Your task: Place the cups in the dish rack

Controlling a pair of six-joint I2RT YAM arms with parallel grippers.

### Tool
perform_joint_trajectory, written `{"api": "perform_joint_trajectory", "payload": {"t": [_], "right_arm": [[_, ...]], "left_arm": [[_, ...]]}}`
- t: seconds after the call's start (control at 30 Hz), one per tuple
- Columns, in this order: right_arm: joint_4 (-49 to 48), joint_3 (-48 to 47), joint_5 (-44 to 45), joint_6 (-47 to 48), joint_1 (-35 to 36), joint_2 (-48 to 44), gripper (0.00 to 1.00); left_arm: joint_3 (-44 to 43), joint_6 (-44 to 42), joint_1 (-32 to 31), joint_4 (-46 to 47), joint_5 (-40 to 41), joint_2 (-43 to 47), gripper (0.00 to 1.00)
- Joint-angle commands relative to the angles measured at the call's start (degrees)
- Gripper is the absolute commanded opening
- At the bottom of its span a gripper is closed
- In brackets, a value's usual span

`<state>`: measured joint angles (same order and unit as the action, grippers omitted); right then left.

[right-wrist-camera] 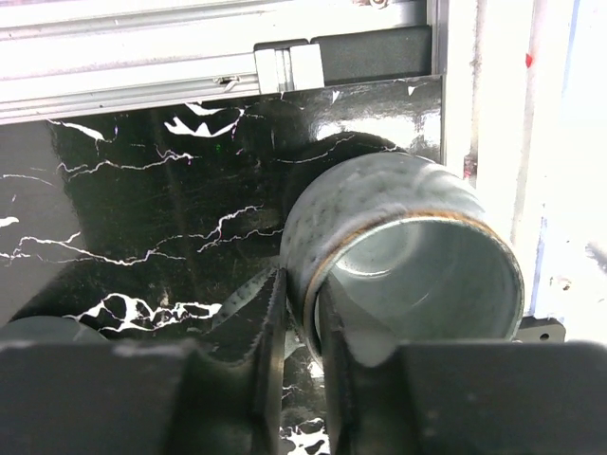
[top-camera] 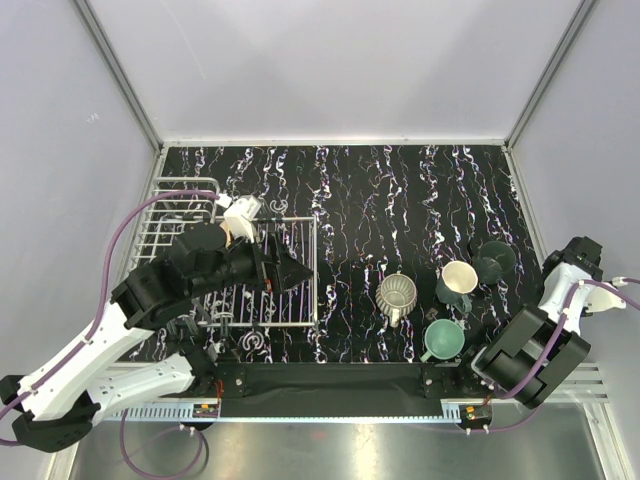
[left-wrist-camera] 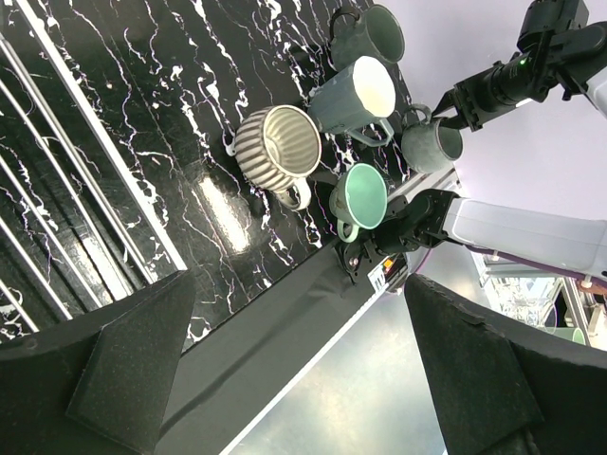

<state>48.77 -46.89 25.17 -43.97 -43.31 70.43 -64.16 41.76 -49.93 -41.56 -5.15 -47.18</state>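
The white wire dish rack stands at the left, with a peach-tan cup in it. My left gripper hovers over the rack's right edge, open with nothing between its fingers. On the right of the mat stand a ribbed grey-beige cup, a mint green cup, a grey-teal cup with a pale inside and a dark grey-teal cup. My right gripper pinches the wall of a further grey-teal cup, one finger inside the rim and one outside. This cup stands on the mat near the right edge.
The black marbled mat covers the table. White walls and aluminium posts enclose it at the back and sides. A metal rail runs close to the right of the gripped cup. The rack's bars lie just left of my left gripper.
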Motion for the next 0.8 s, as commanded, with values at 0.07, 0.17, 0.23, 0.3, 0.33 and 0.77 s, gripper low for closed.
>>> {"api": "perform_joint_trajectory", "payload": {"t": [0.07,0.17,0.23,0.3,0.33,0.77], "right_arm": [[-0.1,-0.7,2.7,-0.6,-0.4,-1.2,0.18],[0.4,-0.8,3.0,-0.6,-0.4,-1.8,0.07],[0.4,-0.7,3.2,-0.5,-0.3,-2.6,0.0],[0.9,-1.1,3.1,-0.3,-0.4,-2.7,0.0],[1.1,-1.3,3.1,-0.4,-0.3,-2.8,0.0],[6.9,-16.4,1.3,2.6,-0.4,-11.7,0.0]], "left_arm": [[-2.5,-1.4,-0.2,0.1,-0.1,0.9,0.99],[-2.4,-1.2,-0.2,-0.1,-0.2,1.2,0.99],[-2.3,-1.2,-0.2,0.0,-0.3,1.2,0.99],[-2.2,-1.2,-0.2,0.0,-0.4,1.3,0.99],[-2.2,-1.2,-0.2,0.1,-0.5,1.3,0.99],[-2.5,-1.2,-0.2,0.6,-1.4,0.6,0.99]]}}
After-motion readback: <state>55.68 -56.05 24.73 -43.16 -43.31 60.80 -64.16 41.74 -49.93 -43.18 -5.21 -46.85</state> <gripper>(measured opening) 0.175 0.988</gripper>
